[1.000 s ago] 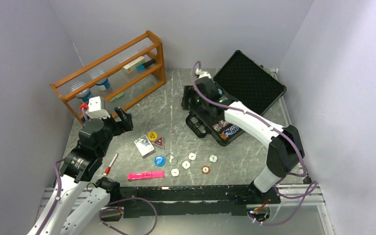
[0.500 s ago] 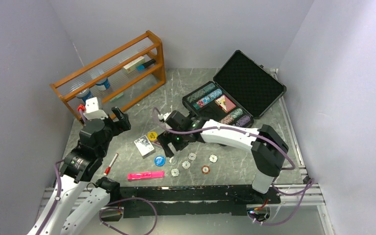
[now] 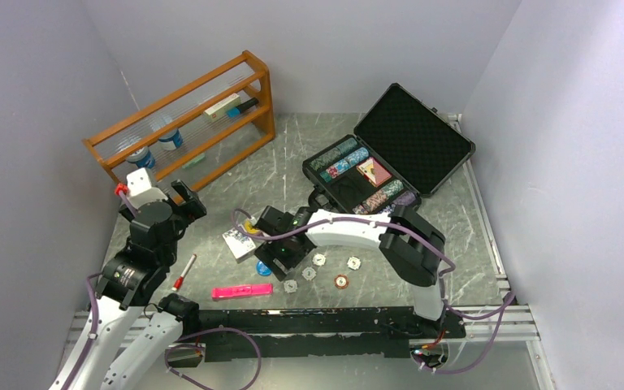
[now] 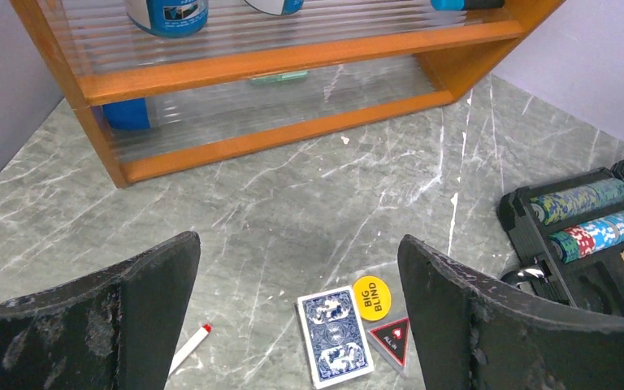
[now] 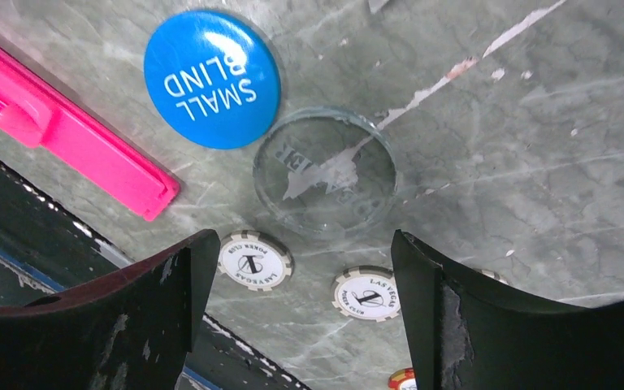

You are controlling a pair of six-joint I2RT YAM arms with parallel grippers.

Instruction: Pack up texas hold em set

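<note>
The right claw [image 5: 302,280] is hovering wide open just above the clear dealer disc [image 5: 325,172]; it is probably needing to lower and close.

Open black case [image 3: 413,134] with chip stacks [image 3: 337,156] inside, card deck [image 4: 335,335], blue button [image 5: 211,77], white chips [image 5: 253,260] lying outside

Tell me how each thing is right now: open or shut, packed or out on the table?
left gripper: open, empty.
right gripper: open, empty.
case: open, lid leaning back.
chip stacks: packed in the case.
card deck: out, flat on the table.
blue button: out, flat on the table.
clear button: out, flat, under the right gripper.
white chips: out, loose on the table.
</note>
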